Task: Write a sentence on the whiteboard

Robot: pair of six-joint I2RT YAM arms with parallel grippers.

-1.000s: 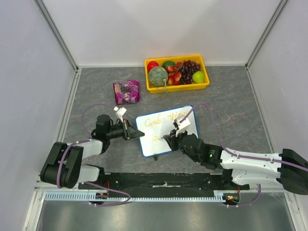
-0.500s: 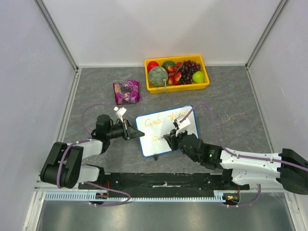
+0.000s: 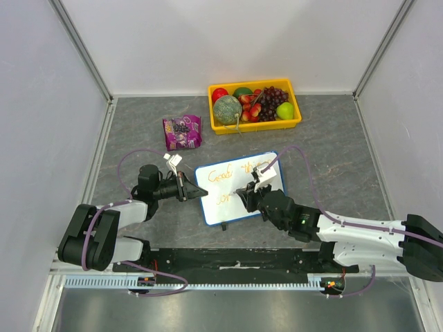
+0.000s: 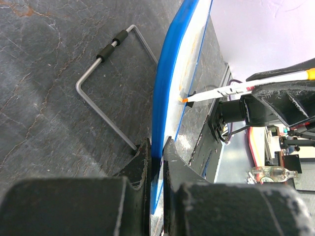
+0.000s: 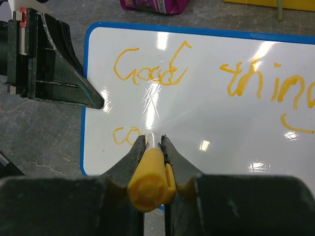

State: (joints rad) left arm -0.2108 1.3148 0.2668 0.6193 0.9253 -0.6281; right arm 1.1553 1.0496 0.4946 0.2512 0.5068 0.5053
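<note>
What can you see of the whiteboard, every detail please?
The flat white rectangular whiteboard, with a thin blue rim and rounded corners, sits mid-table, turned askew. Its glossy face carries orange handwriting: roughly "Good thing" above, "co" started below. The left hand pinches its left edge. The right hand holds a yellow-ended marker whose tip touches the face.

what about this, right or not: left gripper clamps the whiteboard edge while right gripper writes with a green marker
Not green: the right wrist view shows a yellow marker writing orange. The left gripper does clamp the whiteboard edge while the right gripper writes.
</note>
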